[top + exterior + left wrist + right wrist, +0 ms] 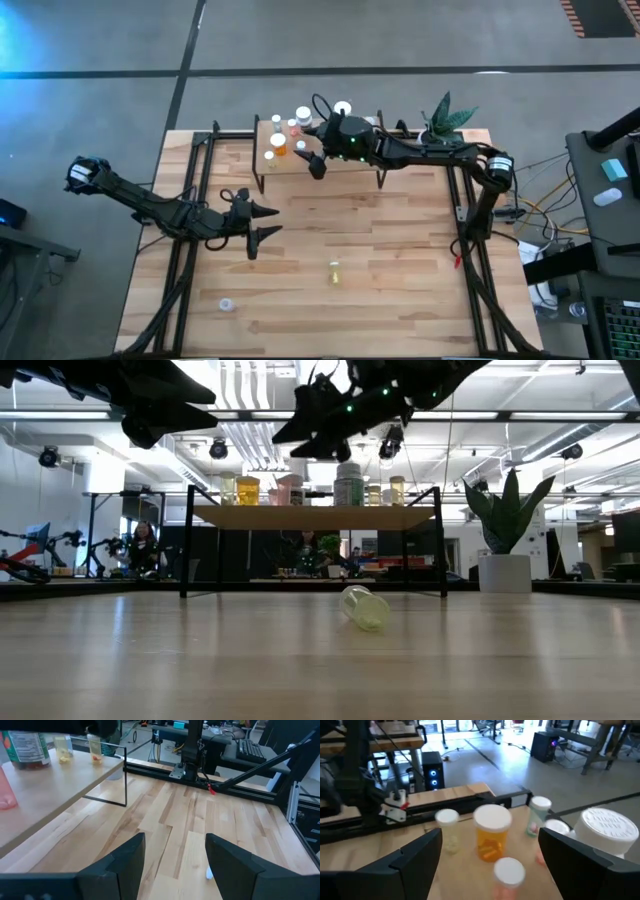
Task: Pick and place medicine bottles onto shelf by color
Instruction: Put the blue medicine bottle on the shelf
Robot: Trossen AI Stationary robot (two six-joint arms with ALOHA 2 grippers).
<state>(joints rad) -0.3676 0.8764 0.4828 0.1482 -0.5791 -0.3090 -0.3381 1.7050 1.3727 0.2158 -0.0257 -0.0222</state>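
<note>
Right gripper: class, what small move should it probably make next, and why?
Probably lift clear of the shelf. The right gripper hangs open and empty above the bottles standing there, while a yellow bottle lies loose on the table.

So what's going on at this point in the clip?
A two-armed robot is sorting small medicine bottles onto a low light-wood shelf at the table's far edge. The right gripper hangs over the shelf, jaws open and empty, above an orange white-capped bottle. The left gripper waits open over mid-table. A clear yellowish bottle lies tipped on the tabletop.
</note>
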